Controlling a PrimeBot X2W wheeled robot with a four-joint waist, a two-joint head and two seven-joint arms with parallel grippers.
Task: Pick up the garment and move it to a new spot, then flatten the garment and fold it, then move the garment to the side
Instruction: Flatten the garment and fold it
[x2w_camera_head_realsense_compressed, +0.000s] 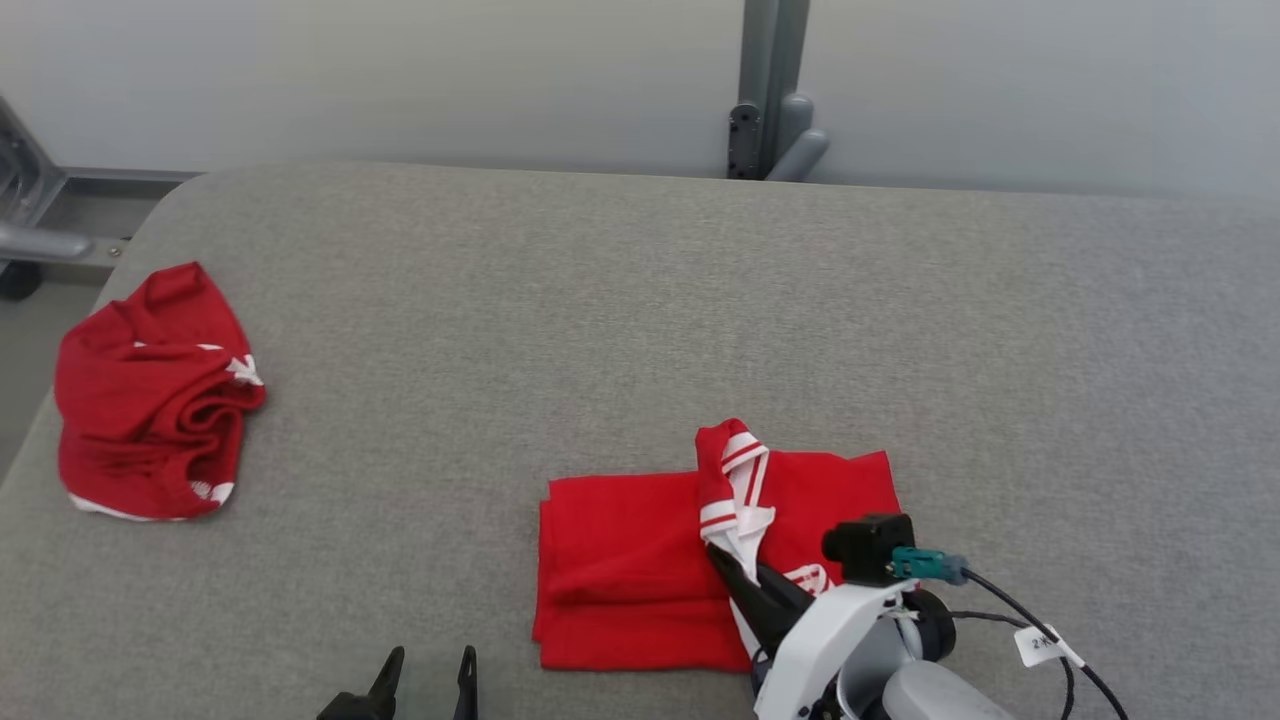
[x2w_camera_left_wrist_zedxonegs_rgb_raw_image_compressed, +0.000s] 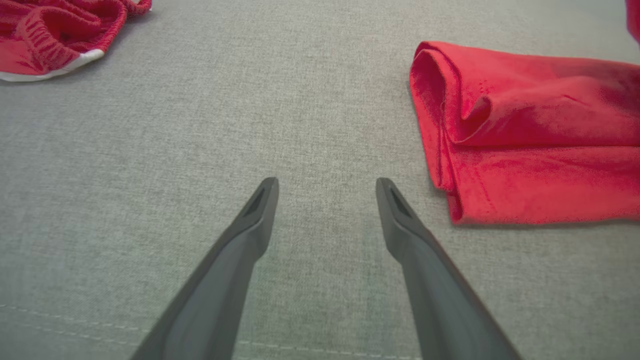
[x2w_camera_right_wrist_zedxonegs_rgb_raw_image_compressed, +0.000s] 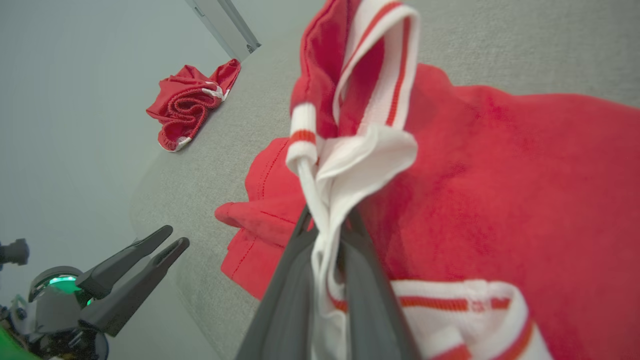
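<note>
Head view: red jersey (x2w_camera_head_realsense_compressed: 620, 570) lay folded near front edge of grey table (x2w_camera_head_realsense_compressed: 600, 300). Its striped trim (x2w_camera_head_realsense_compressed: 735, 480) sat clamped in right gripper (x2w_camera_head_realsense_compressed: 722, 556); left gripper (x2w_camera_head_realsense_compressed: 430, 665) apart, empty, beside. Judged light, limp; trim gave surest hold.

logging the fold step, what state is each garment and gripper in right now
left gripper, open, empty, over the table
right gripper, shut on the striped trim
striped trim, lifted off the folded garment
folded garment, folded, lying flat on the table
crumpled garment, bunched, lying free near the table's left edge
</note>
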